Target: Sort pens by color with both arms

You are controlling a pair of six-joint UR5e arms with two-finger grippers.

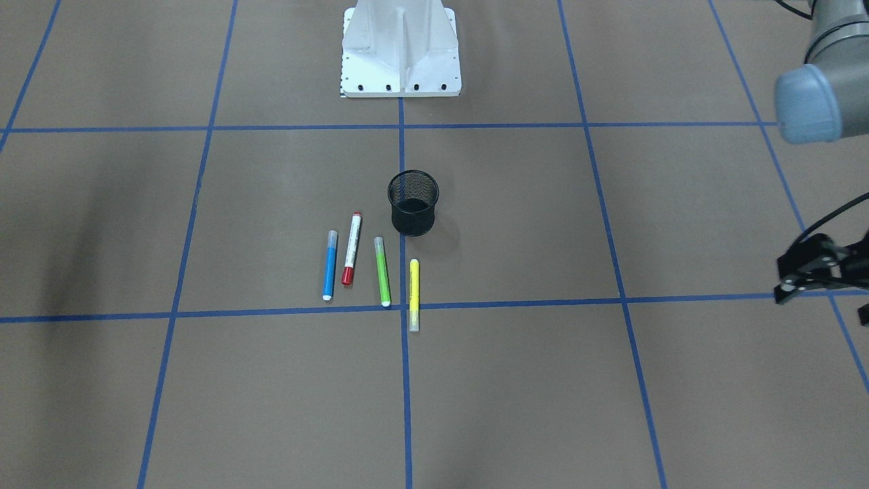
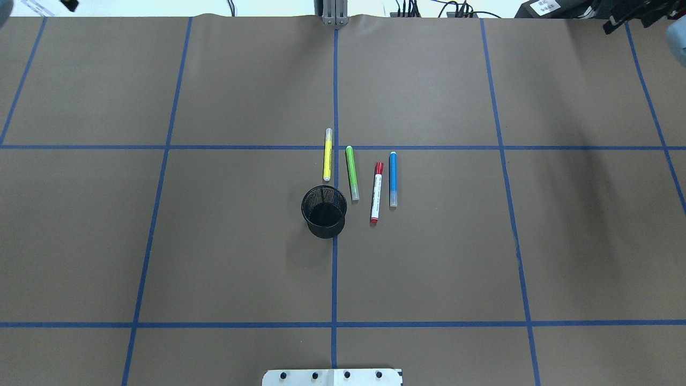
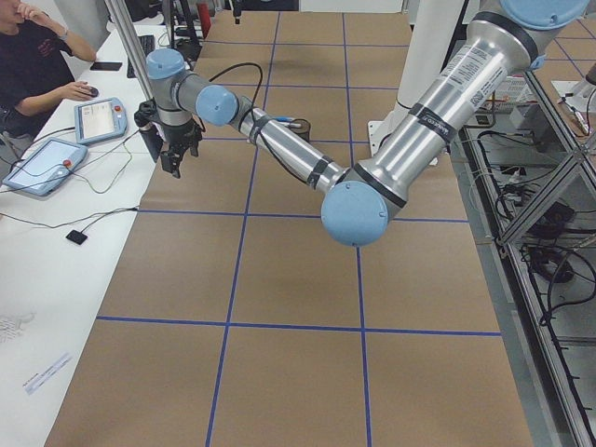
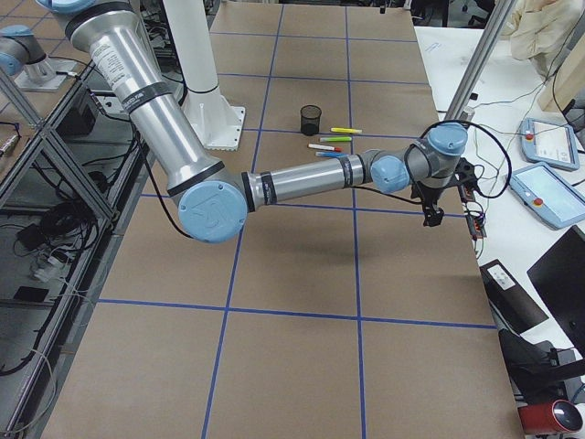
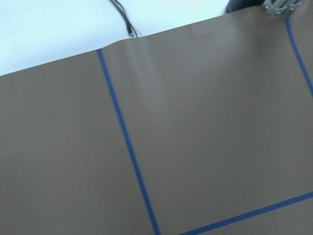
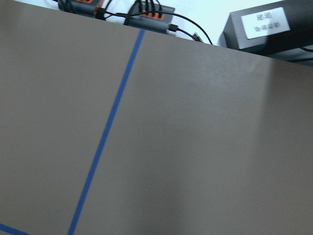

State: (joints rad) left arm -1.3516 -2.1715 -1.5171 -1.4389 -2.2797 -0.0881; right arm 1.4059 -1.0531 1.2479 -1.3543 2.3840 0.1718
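Note:
Four pens lie side by side at the table's middle: yellow (image 2: pixel 327 154), bright green (image 2: pixel 351 172), white with red cap (image 2: pixel 377 192) and blue (image 2: pixel 393 178). From the front they read blue (image 1: pixel 329 266), white-red (image 1: pixel 352 248), green (image 1: pixel 382 270), yellow (image 1: pixel 414 293). My left gripper (image 1: pixel 781 282) hovers far off at the table's left end, fingers apart and holding nothing. At the far right corner, my right gripper (image 2: pixel 624 20) shows two spread prongs, also holding nothing. Both wrist views show brown paper, blue tape and cables past the table's edge.
A black wire-mesh cup (image 2: pixel 323 210) stands upright just on the robot's side of the yellow and green pens. The white pedestal base (image 1: pixel 400 47) sits at the robot's edge. A seated person (image 3: pixel 33 56) and teach pendants (image 3: pixel 98 119) are at a side table.

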